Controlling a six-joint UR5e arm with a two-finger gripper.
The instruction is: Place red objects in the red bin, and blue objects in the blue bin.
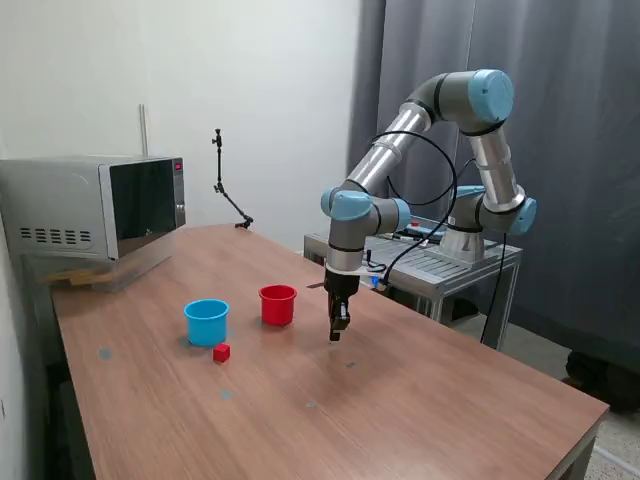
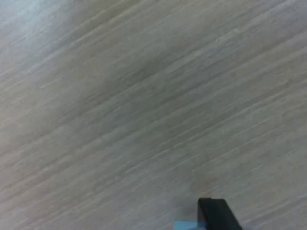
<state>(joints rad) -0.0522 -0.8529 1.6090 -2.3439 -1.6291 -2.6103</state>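
Note:
In the exterior view, the red bin (image 1: 277, 304) and the blue bin (image 1: 206, 322) stand side by side on the wooden table (image 1: 420, 400). One red object (image 1: 221, 352), a tiny cube, lies on the table right in front of the blue bin. My gripper (image 1: 337, 334) points down just above the table, a little toward the exterior view's right of the red bin. Its fingers look close together. The wrist view is blurred; it shows one black fingertip (image 2: 217, 214) with a sliver of light blue (image 2: 184, 225) beside it. No blue objects show clearly.
A microwave (image 1: 95, 205) sits at the table's far corner on the exterior view's left. A thin black stand (image 1: 228, 190) rises at the back edge. A metal cart (image 1: 440, 265) holds the arm's base beyond the table.

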